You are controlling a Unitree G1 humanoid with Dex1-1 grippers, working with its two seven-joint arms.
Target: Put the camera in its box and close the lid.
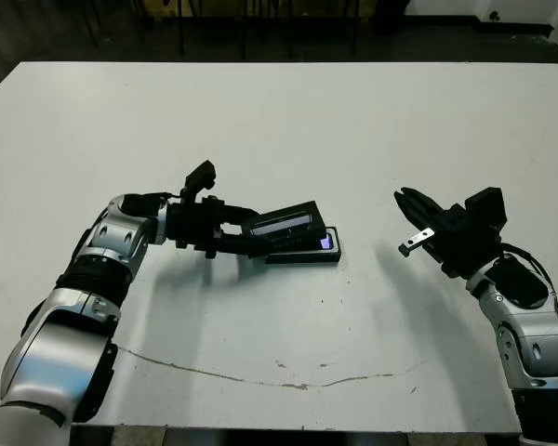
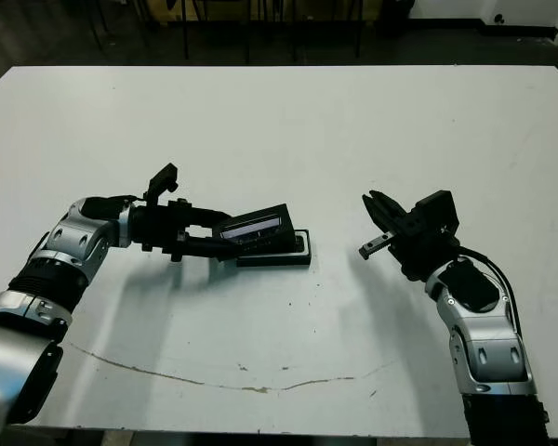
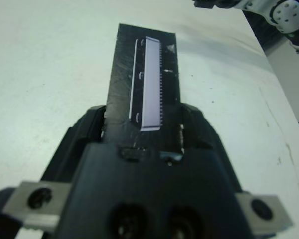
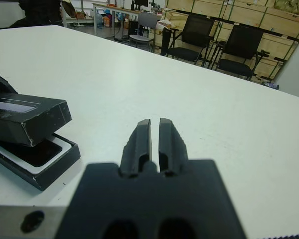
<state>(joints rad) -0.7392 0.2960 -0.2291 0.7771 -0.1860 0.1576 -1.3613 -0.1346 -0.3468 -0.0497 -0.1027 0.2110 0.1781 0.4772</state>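
Over box [image 1: 309, 251], lid [image 1: 284, 226] held tilted, clamped between left gripper [image 3: 142, 128] fingers. Camera taken to be seated inside box, mostly hidden. Lid to be levelled, squared with box, pressed down evenly. Right gripper [image 4: 155, 141] closed, empty, well apart from box.

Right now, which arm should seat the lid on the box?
Left. Its end effector already grips the lid, tilted directly over the box. The right end effector is shut, empty, and off to the side.
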